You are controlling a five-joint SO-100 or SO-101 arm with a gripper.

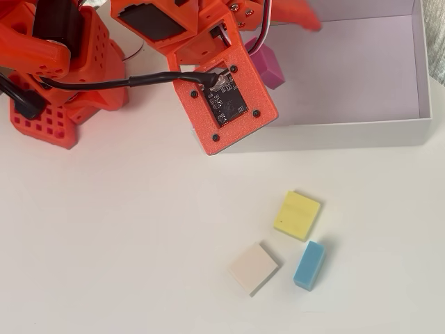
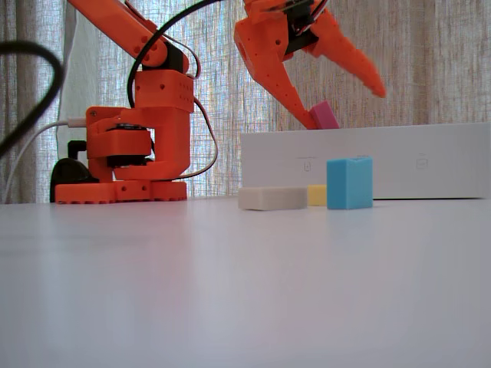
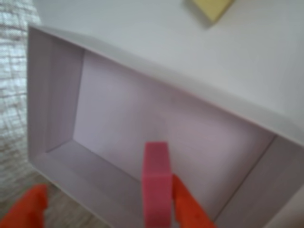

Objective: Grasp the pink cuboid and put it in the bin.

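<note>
Orange two-finger gripper (image 2: 349,107) – jaws spread wide – small magenta-pink rectangular block (image 2: 324,115) against one finger, above the shallow white box (image 1: 327,132), upper right overhead.

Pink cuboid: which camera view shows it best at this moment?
The wrist view: the pink cuboid fills the lower centre, against one orange finger over the bin. The overhead view shows only a corner beside the arm. The fixed view shows a small tip above the bin wall.
</note>
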